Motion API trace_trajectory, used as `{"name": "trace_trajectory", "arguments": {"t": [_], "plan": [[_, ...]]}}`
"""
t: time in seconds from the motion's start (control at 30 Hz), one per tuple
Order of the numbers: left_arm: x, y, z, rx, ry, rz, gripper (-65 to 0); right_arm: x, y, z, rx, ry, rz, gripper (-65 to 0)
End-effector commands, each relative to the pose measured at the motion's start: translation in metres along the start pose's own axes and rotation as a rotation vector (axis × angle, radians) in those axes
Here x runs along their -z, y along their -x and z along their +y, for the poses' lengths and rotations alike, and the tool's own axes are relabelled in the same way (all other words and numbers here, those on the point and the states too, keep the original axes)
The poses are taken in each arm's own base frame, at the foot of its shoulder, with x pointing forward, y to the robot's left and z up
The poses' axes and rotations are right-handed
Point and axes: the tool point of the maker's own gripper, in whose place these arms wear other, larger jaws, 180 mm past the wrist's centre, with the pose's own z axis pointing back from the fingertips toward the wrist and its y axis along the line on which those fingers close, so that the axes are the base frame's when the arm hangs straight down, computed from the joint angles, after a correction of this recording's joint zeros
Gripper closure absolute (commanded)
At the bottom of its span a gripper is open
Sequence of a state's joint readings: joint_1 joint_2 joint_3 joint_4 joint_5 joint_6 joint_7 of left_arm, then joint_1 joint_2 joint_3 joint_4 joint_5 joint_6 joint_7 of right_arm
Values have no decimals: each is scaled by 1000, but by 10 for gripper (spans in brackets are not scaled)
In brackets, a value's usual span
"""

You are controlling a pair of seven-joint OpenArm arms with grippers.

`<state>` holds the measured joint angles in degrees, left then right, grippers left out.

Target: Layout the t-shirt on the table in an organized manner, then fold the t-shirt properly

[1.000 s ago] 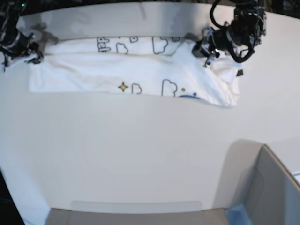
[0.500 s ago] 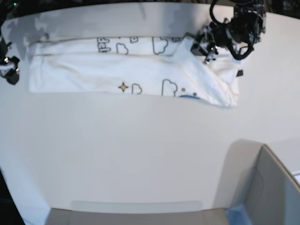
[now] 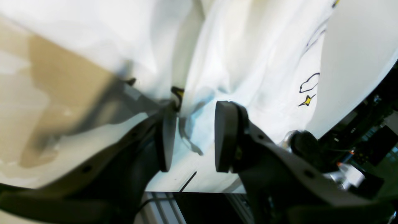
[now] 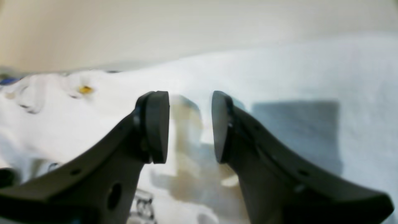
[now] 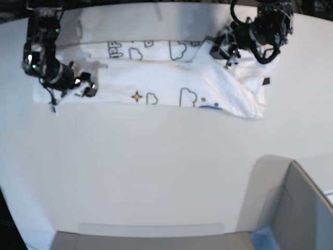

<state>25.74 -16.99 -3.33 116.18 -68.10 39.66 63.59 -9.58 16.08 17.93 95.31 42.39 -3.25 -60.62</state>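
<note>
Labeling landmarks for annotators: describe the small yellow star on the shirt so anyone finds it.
On the table, the t-shirt lies as a long white band along the far side. Near its front edge, left of centre, sits the yellow star: four-pointed, just left of a black-outlined cloud.

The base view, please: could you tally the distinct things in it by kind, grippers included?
T-shirt: 1, the t-shirt
Grippers: 2, the left gripper and the right gripper, both open over the cloth
Table: 1, the table
Grey box: 1, the grey box
Total: 5
</note>
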Motion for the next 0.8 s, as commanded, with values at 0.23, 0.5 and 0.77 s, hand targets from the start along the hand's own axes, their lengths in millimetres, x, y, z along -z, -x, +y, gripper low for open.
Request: {"name": "trace_trajectory", "arguments": {"t": [0.23, 0.5, 0.77], "plan": [[-8, -4, 0, -14, 10, -2, -224, 15, 15, -31, 58, 69, 75, -231], [-40, -52, 24, -104, -9, -163, -224, 15, 18, -37, 47, 99, 84, -231], [-30, -57, -31, 3, 92, -142, -224, 16, 19, -36, 48, 96, 87, -231]]}}
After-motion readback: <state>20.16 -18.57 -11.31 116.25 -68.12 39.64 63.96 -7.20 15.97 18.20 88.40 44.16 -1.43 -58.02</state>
